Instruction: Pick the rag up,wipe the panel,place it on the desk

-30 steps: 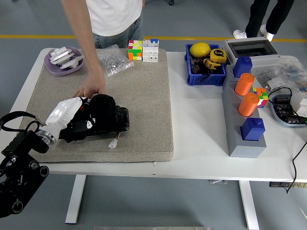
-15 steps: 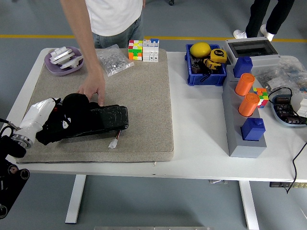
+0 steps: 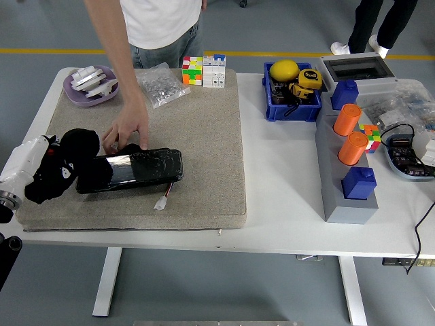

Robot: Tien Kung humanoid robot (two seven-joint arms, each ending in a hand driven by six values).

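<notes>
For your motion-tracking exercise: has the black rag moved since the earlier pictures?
Yes. The black rag, gripped by the left hand, slid left along the panel toward the beige mat's left edge.

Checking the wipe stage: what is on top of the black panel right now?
A person's hand presses on the panel at its far edge. The black rag, held by the left robot hand, overlaps its left end, hiding that end. Otherwise it is bare.

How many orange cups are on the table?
2. Both stand on the grey block at the right: one orange cup farther back, the other orange cup just in front of it, between two blue blocks. None seem hidden.
</notes>
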